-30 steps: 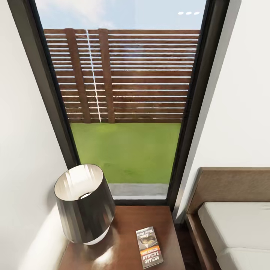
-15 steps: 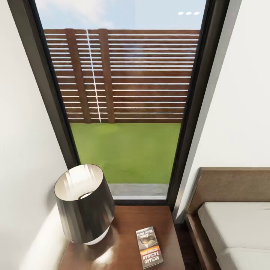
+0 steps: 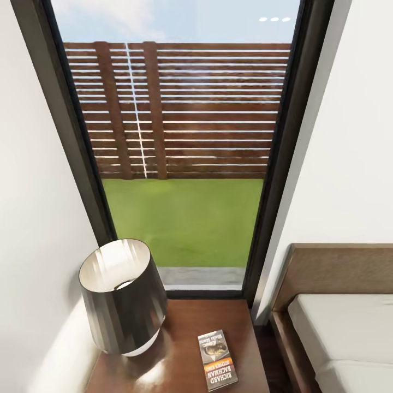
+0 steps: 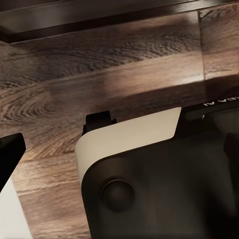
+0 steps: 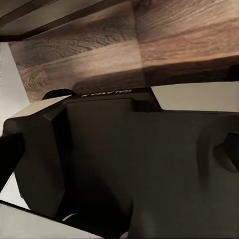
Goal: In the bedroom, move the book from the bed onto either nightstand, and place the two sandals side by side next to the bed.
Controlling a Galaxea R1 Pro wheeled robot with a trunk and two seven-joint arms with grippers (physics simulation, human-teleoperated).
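While nothing has shifted over the last second, the book (image 3: pixel 217 360) lies flat on the nightstand (image 3: pixel 180 327) beside the lamp (image 3: pixel 121 297), so that step looks finished; sandals remain. Finger state: cannot tell.

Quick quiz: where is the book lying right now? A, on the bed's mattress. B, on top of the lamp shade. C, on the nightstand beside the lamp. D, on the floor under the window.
C: in the head view the book lies flat on the nightstand, next to the lamp, apart from the bed.
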